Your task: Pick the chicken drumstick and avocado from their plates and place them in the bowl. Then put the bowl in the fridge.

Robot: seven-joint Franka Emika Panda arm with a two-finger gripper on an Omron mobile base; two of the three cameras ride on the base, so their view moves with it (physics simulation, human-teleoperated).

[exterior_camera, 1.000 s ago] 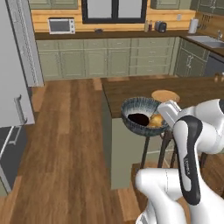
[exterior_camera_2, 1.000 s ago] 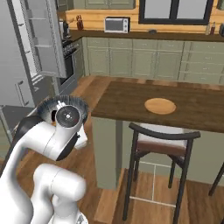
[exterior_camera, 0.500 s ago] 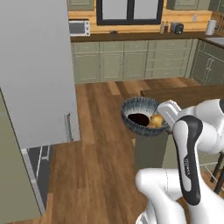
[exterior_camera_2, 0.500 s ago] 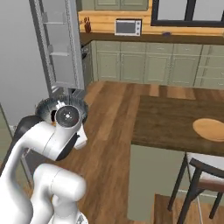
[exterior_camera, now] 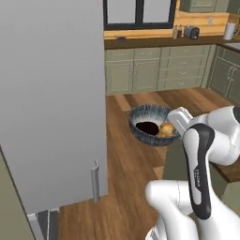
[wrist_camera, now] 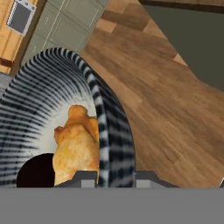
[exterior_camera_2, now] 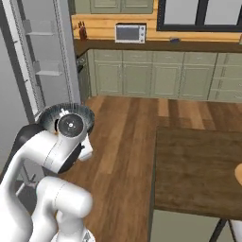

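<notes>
My gripper (wrist_camera: pixel 114 176) is shut on the rim of the bowl (wrist_camera: pixel 109 127), one finger inside and one outside the dark ribbed wall. In the bowl lie the golden-brown chicken drumstick (wrist_camera: pixel 77 144) and the near-black avocado (wrist_camera: pixel 36 173). In the left base view the bowl (exterior_camera: pixel 151 115) hangs over the wooden floor with the avocado (exterior_camera: pixel 147 127) and the drumstick (exterior_camera: pixel 166 130) in it, held by the gripper (exterior_camera: pixel 175 126) at its right rim. The fridge door (exterior_camera: pixel 51 103) stands open at the left, with its bar handle (exterior_camera: pixel 95 181). The tan plate (exterior_camera_2: pixel 238 174) peeks in at the right edge.
Pale door bins (exterior_camera_2: pixel 46 67) of the fridge show at the left of the right base view. The dark wooden counter (exterior_camera_2: pixel 198 165) lies to the right. Green cabinets (exterior_camera: pixel 154 72) and a microwave (exterior_camera_2: pixel 130 33) line the far wall beyond bare floor.
The base has driven and turned toward the fridge, so the whole scene slid right: the counter and plate moved off, the fridge door looms large. The bowl stays in the gripper.
</notes>
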